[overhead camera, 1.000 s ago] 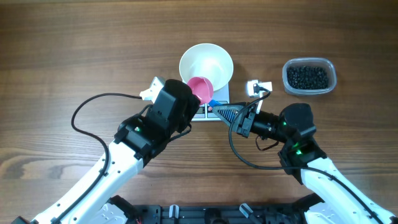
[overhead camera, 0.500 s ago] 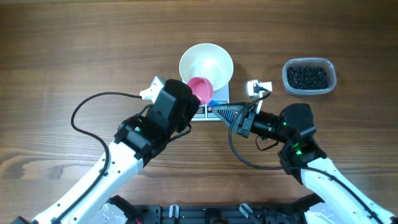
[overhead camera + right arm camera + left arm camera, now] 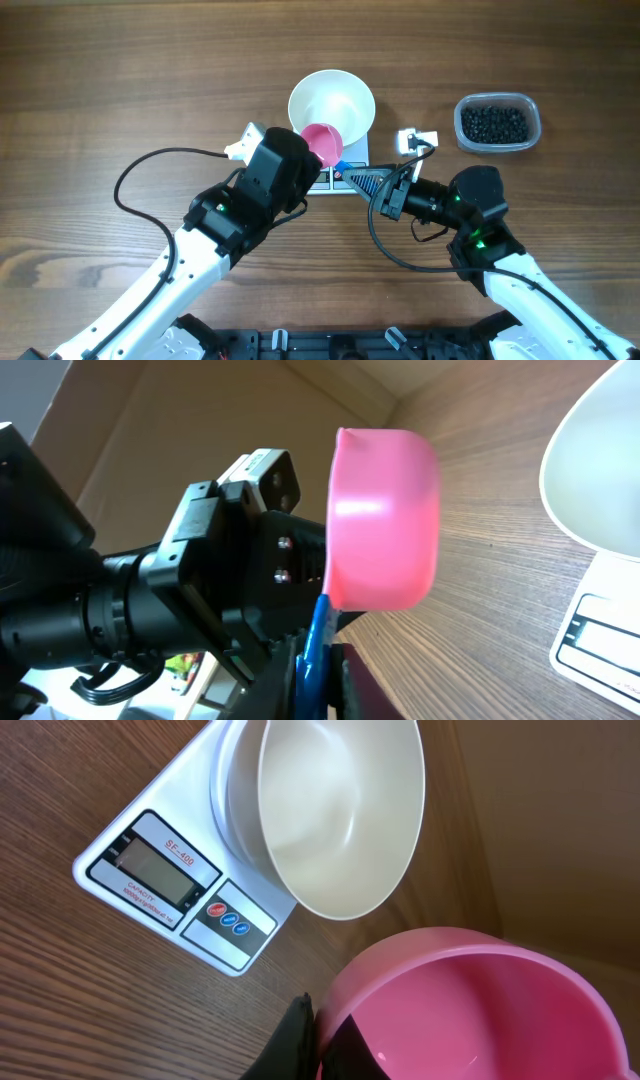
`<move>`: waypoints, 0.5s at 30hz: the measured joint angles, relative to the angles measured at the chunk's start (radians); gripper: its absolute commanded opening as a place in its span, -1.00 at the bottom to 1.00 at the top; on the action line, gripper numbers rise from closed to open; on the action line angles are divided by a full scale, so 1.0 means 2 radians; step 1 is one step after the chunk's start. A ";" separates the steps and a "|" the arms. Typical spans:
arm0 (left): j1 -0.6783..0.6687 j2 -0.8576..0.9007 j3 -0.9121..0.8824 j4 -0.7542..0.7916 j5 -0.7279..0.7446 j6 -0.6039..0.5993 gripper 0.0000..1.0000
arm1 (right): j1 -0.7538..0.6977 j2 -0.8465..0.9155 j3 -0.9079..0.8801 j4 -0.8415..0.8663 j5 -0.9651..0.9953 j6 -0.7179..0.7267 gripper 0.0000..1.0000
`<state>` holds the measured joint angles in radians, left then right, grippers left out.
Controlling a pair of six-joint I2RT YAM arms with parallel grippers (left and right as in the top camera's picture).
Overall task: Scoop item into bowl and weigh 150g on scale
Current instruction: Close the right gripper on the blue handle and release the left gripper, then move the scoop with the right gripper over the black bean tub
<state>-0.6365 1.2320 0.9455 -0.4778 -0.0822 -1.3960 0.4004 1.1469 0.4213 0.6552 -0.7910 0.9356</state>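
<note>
**While the pellets (image 3: 497, 122) wait in their tub (image 3: 533, 108), an empty scoop (image 3: 323, 143) hangs at the bowl (image 3: 330, 95)**

As we look in, the black pellets lie in the clear tub off to the right, well apart from the white bowl, which sits empty on the scale (image 3: 190, 810) mid-bench (image 3: 120, 80). The pink scoop is over the bowl's near rim, pinched by the left hand (image 3: 310, 1045)! Its blue handle (image 3: 318, 635) runs down between the right hand's (image 3: 350, 178) fingers. Clamped or not, I cannot tell.

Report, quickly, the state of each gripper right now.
Left gripper: closed, holding the pink scoop.
Right gripper: fingers closed on the same scoop's blue handle.
</note>
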 measured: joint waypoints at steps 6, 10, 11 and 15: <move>0.000 0.000 0.001 0.000 -0.004 0.000 -0.89 | 0.000 0.003 0.000 -0.002 0.005 -0.002 -0.92; 0.000 0.000 0.001 0.000 -0.005 0.000 -0.92 | 0.000 0.003 0.000 -0.001 0.006 -0.002 -0.91; 0.000 0.000 0.001 0.000 -0.005 0.000 -0.92 | 0.000 0.003 0.000 -0.001 0.006 -0.002 -0.91; 0.000 0.000 0.001 0.000 -0.005 0.000 -0.88 | 0.000 0.004 -0.001 0.005 0.006 -0.002 -0.91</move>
<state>-0.6365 1.2312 0.9478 -0.4774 -0.0925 -1.3956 0.4004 1.1542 0.4202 0.6647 -0.7799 0.9321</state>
